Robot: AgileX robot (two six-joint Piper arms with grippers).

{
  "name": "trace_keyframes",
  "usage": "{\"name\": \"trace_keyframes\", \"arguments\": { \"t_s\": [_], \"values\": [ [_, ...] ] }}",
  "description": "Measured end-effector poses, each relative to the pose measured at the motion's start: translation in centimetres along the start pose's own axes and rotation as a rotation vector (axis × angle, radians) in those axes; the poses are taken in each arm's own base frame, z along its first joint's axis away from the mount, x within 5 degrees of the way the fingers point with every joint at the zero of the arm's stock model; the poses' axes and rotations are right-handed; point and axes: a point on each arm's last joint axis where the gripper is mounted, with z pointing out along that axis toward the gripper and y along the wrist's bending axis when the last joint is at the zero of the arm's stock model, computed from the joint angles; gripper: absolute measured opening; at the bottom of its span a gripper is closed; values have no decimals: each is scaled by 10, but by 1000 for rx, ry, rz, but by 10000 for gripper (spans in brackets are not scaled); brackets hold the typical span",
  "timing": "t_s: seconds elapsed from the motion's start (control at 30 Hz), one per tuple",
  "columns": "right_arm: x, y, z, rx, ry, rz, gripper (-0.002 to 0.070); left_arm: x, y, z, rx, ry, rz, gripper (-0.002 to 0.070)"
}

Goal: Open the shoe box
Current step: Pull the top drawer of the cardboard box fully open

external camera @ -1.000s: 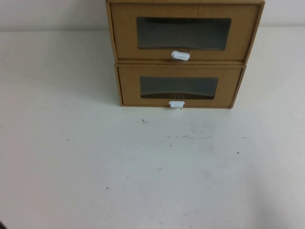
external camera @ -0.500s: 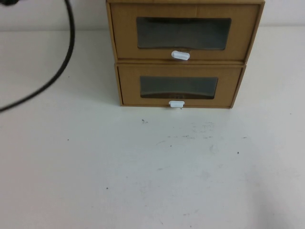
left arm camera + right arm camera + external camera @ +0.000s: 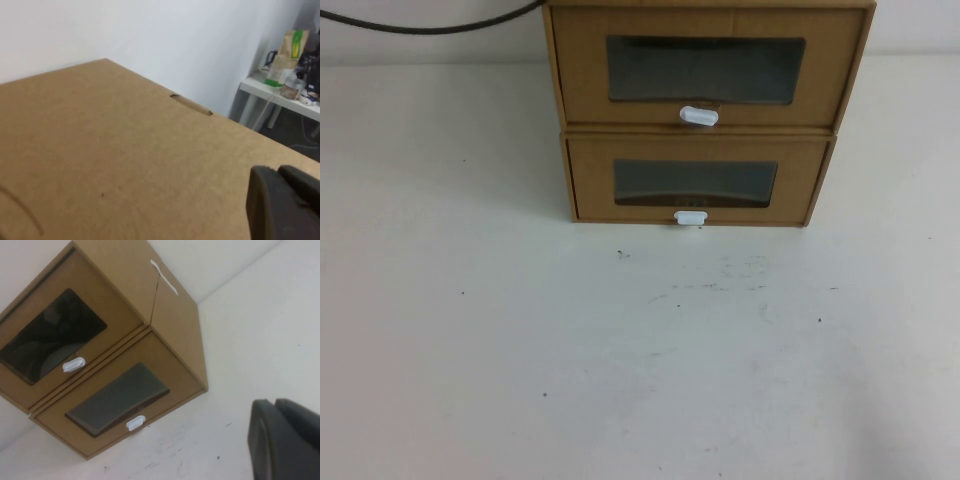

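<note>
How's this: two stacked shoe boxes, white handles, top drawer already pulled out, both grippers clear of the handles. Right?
No. The top drawer is shut, flush with its box; the high view shows it. The rest stands: two stacked shoe boxes, white handles, left gripper over the top box, right gripper over the table, both clear of the handles.

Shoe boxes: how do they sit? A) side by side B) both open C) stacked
C: the upper box sits on the lower box, both closed; the left gripper is over the upper box, and the right gripper, shut, is above the table near them.
</note>
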Motion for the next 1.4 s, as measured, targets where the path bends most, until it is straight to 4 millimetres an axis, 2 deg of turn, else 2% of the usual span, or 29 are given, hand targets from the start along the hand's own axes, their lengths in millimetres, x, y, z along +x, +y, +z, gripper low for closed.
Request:
{"name": "trace_keyframes", "arguments": {
  "t_s": [0.17, 0.3, 0.7, 0.83, 0.97, 1.1, 1.23, 1.4],
  "values": [
    [1, 0, 0, -5, 13, -4, -18, 17, 8, 38, 15, 19, 14, -4],
    [1, 1, 0, -10, 11, -34, -18, 36, 17, 54, 9, 59, -13, -4],
    [2, 1, 1, -14, 22, -50, -18, 54, 25, 66, -17, 120, -8, -4],
    [-1, 9, 3, -34, 81, -139, -18, 63, 28, 71, -16, 134, -24, -4],
    [-29, 39, 5, -100, 85, -366, -18, 64, 29, 73, -13, 126, -35, -4],
    [-74, 78, 11, -142, 59, -668, -18, 64, 29, 74, 0, 111, -49, -4],
    [-119, 108, 31, -133, 84, -959, -18, 65, 30, 73, 36, 84, -91, -4],
    [-168, 137, 64, -120, 31, -1208, -18, 66, 31, 70, 64, 81, -107, -4]
  ]
}}
